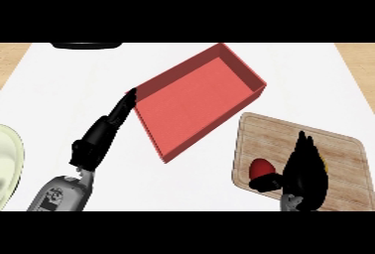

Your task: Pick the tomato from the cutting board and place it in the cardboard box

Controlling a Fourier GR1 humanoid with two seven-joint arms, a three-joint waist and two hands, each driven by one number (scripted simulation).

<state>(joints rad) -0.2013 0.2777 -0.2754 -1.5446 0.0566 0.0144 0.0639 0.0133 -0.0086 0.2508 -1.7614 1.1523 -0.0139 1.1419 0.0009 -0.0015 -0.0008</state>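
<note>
A red tomato (259, 167) lies on the wooden cutting board (344, 149) at the lower right. My right hand (304, 171) stands over the board just right of the tomato, its fingers pointing up the board and its thumb (265, 183) bent under the tomato, touching or nearly touching it. The fingers are not closed round the tomato. A shallow red box (198, 99) sits tilted in the middle of the white counter. My left hand (102, 131) stretches with straight fingers up to the box's left corner.
A pale green plate (9, 163) shows at the left edge. A dark round object (86, 45) peeks in at the top left. Wooden surface borders the white counter at both upper corners.
</note>
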